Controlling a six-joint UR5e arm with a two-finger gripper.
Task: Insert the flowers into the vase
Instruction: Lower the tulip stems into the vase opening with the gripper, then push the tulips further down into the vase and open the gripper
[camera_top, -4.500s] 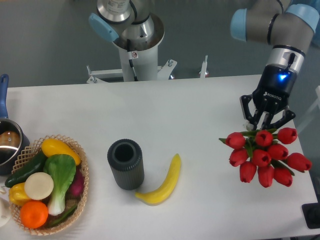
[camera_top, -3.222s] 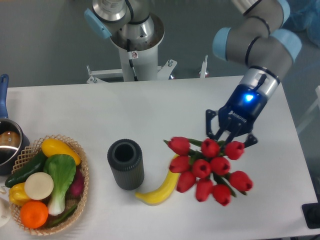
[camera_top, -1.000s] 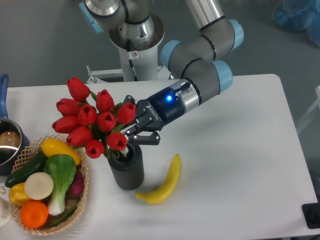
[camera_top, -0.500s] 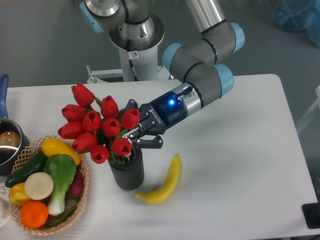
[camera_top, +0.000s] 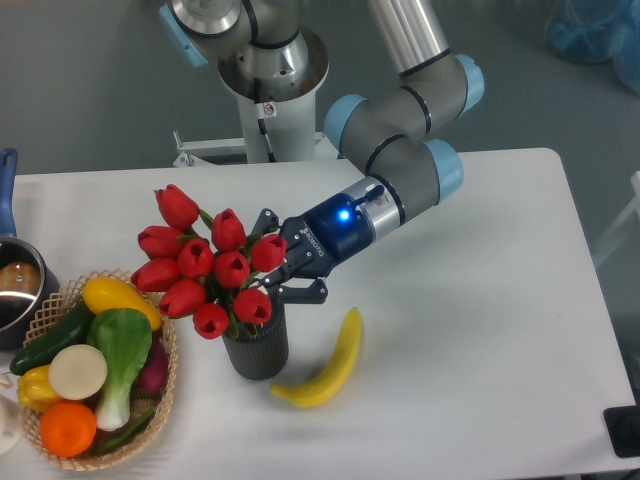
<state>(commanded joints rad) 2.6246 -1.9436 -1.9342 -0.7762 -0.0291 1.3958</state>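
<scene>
One arm is reaching in from the top, its gripper (camera_top: 283, 268) clamping the flowers (camera_top: 212, 272) left of centre; their stems are held over the vase (camera_top: 257, 352), beside a banana (camera_top: 326, 364).

The arm comes down from the upper middle, bends at its grey and light-blue joints, and points its wrist to the lower left, with a blue light glowing on the wrist. The gripper (camera_top: 272, 268) lies almost sideways, slightly tilted down. Its black jaws are closed around the green stems of the flowers (camera_top: 212, 270), whose red buds spread out just beyond the jaws.
</scene>
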